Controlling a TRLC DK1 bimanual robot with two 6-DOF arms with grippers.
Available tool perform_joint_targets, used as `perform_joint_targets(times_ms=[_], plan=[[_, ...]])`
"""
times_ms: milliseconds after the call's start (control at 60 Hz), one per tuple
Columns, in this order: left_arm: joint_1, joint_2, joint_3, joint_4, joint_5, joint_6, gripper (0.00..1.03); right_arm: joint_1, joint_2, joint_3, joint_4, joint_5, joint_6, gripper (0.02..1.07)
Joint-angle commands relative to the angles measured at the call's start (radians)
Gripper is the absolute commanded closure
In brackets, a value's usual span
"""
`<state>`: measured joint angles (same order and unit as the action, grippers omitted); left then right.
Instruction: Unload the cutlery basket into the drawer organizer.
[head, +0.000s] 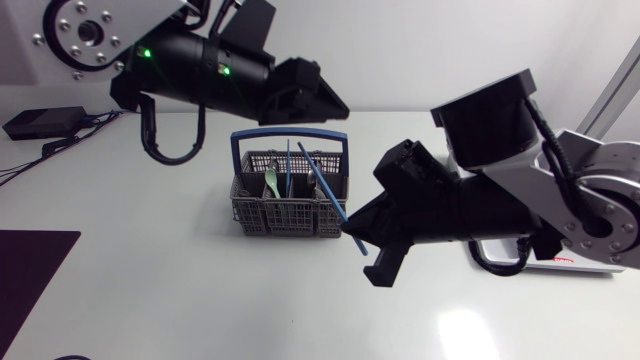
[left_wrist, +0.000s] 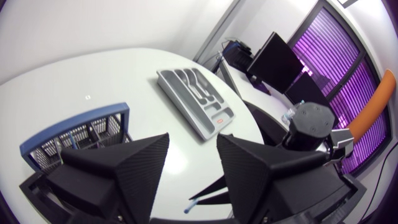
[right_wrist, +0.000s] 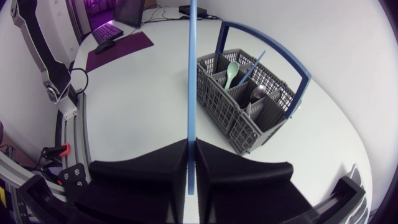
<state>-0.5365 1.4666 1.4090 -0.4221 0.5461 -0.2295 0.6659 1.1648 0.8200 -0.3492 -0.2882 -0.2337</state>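
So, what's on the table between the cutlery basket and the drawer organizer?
Nothing: in the left wrist view, bare table separates the basket from the organizer.

**Blue and grey on white**

The cutlery basket (head: 285, 212) is grey lattice with a blue handle (head: 290, 134). It holds a pale green spoon (right_wrist: 231, 70). The matte black right gripper (right_wrist: 191, 149) holds a light-blue stick (right_wrist: 191, 93). The drawer organizer (left_wrist: 186, 102) is plain grey. The table (head: 180, 290) is white, with a dark mat (head: 30, 270) at eight o'clock.

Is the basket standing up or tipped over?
Upright. The grey plastic cutlery basket stands on its base, blue handle arching over the top.
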Motion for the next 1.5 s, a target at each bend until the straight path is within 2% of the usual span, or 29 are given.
perform_joint_targets(times_ms=[0,150,250,483,650,817,983,1217,1283,1300,1367,1417,1483], plan=[[0.056,-0.046,0.041,0.046,0.011,-0.057,0.29,-0.008,-0.002,-0.035,-0.028,-0.002,-0.015,1.01],[0.145,-0.061,0.039,0.059,0.009,-0.024,0.29,-0.14,-0.033,-0.05,-0.056,0.0,-0.021,1.01],[0.187,-0.068,-0.004,0.055,0.009,0.047,0.29,-0.279,-0.048,-0.059,-0.065,-0.016,-0.035,1.01],[0.17,-0.084,-0.143,0.055,-0.037,0.321,0.29,-0.657,0.055,-0.028,-0.037,-0.055,-0.036,1.01],[0.147,-0.083,-0.177,0.02,-0.057,0.433,0.29,-0.841,0.208,0.041,-0.02,-0.039,-0.019,1.01],[0.105,-0.089,-0.225,-0.02,-0.089,0.545,0.29,-0.916,0.346,0.097,-0.01,0.05,0.004,1.0],[0.096,-0.106,-0.268,-0.063,-0.109,0.63,0.29,-0.939,0.441,0.125,-0.002,0.118,0.02,0.98],[0.096,-0.137,-0.331,-0.086,-0.114,0.696,0.29,-0.954,0.55,0.173,-0.01,0.136,0.04,0.96],[0.096,-0.146,-0.346,-0.086,-0.115,0.707,0.29,-0.954,0.562,0.18,-0.01,0.141,0.043,0.89],[0.098,-0.149,-0.351,-0.086,-0.115,0.71,0.29,-0.953,0.562,0.182,-0.01,0.146,0.048,0.85],[0.098,-0.16,-0.369,-0.086,-0.117,0.723,0.29,-0.948,0.558,0.183,-0.011,0.15,0.051,0.64],[0.098,-0.169,-0.383,-0.086,-0.121,0.737,0.29,-0.94,0.544,0.185,-0.019,0.155,0.054,0.44],[0.098,-0.18,-0.398,-0.084,-0.129,0.751,0.29,-0.924,0.516,0.182,-0.025,0.181,0.056,0.25]])
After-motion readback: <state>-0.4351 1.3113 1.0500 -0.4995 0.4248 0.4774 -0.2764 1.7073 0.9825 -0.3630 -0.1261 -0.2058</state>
